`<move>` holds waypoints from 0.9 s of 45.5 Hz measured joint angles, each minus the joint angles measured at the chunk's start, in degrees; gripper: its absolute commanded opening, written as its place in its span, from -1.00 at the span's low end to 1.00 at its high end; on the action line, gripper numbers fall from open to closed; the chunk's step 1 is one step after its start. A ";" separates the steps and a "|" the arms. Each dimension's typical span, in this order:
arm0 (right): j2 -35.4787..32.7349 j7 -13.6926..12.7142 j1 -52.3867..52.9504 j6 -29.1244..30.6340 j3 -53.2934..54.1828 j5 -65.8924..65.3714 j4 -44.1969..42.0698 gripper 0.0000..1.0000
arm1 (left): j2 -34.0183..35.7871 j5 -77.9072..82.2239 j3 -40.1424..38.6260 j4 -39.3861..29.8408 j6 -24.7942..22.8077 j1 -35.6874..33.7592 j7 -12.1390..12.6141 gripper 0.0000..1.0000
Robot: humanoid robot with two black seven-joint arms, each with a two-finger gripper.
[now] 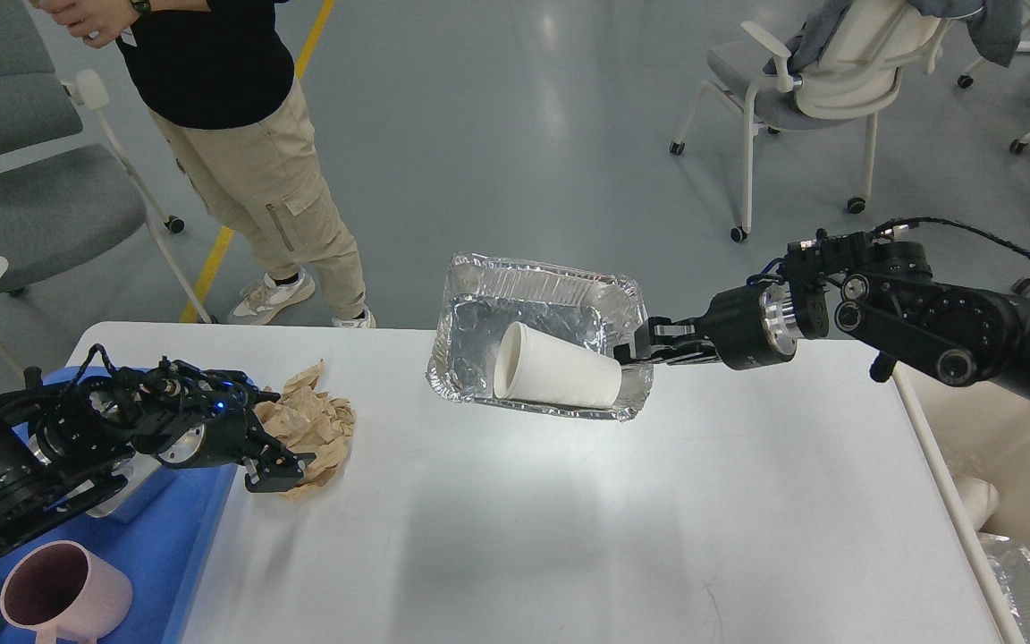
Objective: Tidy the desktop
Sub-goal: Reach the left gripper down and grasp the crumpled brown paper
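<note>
The right gripper (645, 351) clamps the foil tray (533, 304), paper cup (555, 368) inside, lifted above the desktop (658, 519). The left gripper (278, 470), its grip unclear, moves by crumpled brown paper (309, 425), not yet cleared.

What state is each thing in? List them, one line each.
Silver foil tray: lifted off the table, tilted, held by its right rim.
White paper cup: on its side inside the tray.
Crumpled brown paper: lying on the white desktop.
Pink plastic mug: upright, empty.
Right gripper: shut on the tray rim.
Left gripper: at the paper, grip unclear.
</note>
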 measured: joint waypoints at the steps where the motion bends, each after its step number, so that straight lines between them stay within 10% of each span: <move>1: 0.00 0.00 -0.03 0.00 0.00 0.00 0.02 -1.00 | -0.13 -0.02 0.05 0.50 0.44 0.21 -0.17 0.00; 16: -0.21 0.00 -0.25 0.00 -0.15 0.00 -0.01 -1.00 | -0.19 -0.79 0.16 2.70 1.50 1.74 -0.84 -0.97; 41: -0.51 0.00 -0.34 0.00 -0.65 0.00 -0.25 -1.00 | 5.42 -8.87 -0.68 1.70 5.97 3.43 -4.76 -1.00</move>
